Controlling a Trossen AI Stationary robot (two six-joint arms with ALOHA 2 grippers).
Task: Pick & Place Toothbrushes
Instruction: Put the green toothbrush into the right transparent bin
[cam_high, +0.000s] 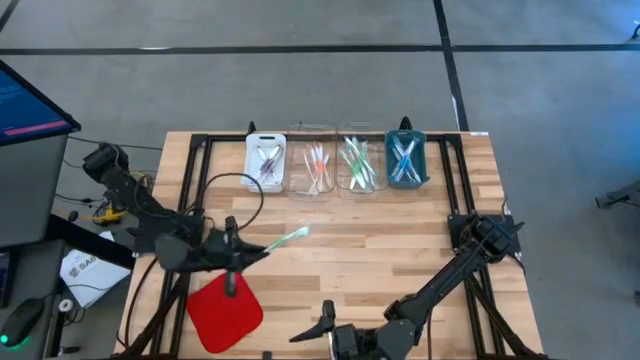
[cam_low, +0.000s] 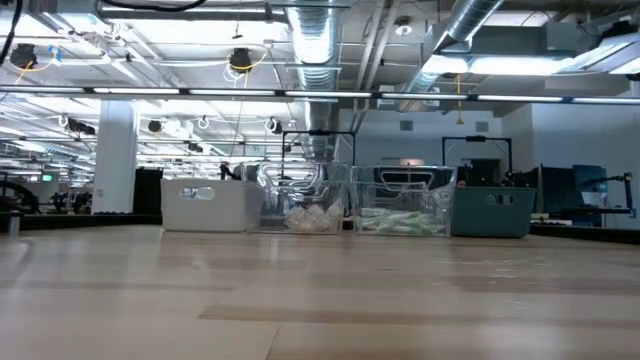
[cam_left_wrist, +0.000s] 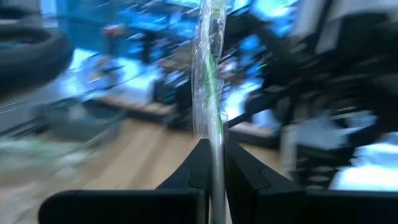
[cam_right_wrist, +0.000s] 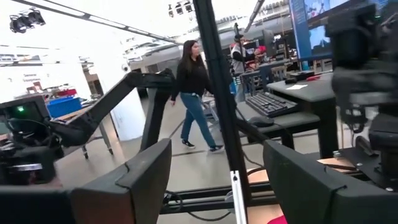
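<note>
Wooden butcher-block table (cam_high: 380, 240) fills the scene, set on a grey concrete floor, and the description runs from its near edge to its far edge. Nearest, at the front right, the right gripper (cam_high: 325, 322) waits high above the table's edge, its fingers partly open with nothing between them; it seems parked out of the way. Beside it at the front left lies a red square pad (cam_high: 224, 311), bare on top, probably the spot where brushes are picked from. Just beyond the pad, the left gripper (cam_high: 262, 250) hangs above the table, its fingers pinched tight on a green toothbrush (cam_high: 288, 238) at one end, so the rest of the brush juts out mostly toward the right. That end grip likely leaves the length free to be lowered into a bin. Farthest off, along the back edge, stand four small trays in a row: a white tray (cam_high: 266, 163), two clear trays (cam_high: 313, 165) (cam_high: 358, 163) and a teal tray (cam_high: 406, 160), each already holding toothbrushes, apparently sorted by colour. Judging by its colour, the held brush belongs in the clear tray with the green ones.
</note>
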